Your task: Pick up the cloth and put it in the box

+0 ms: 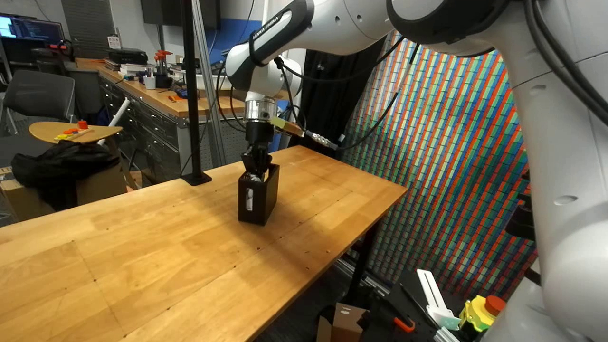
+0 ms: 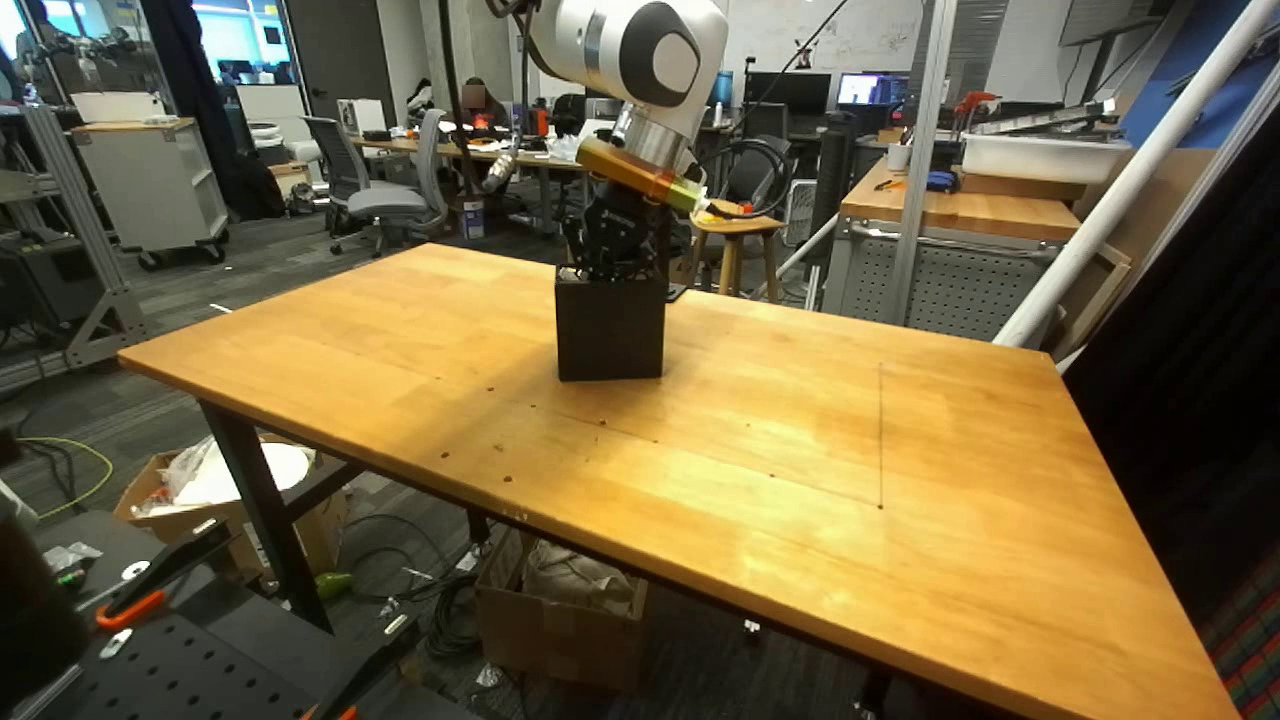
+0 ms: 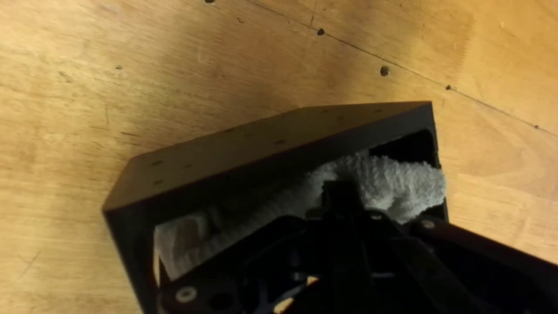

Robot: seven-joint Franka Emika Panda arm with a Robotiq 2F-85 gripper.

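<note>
Claw (image 3: pixel 342 196) clenched, tips together against the cloth (image 3: pixel 396 183); whether fabric is pinched, cannot tell. Cloth white, nubbly, rumpled, down inside the upright dark box (image 1: pixel 260 199), one lump bunched up at the rim, more white showing through a tall slot in the near wall in an exterior view. Box straight-sided, on the wooden table (image 1: pixel 156 247), boards stretching wide to the left, a black post (image 1: pixel 192 95) by the far edge.

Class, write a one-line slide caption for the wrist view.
Seen from above: the closed hand at the rumpled white cloth inside the dark, open-topped box on a wooden table.
</note>
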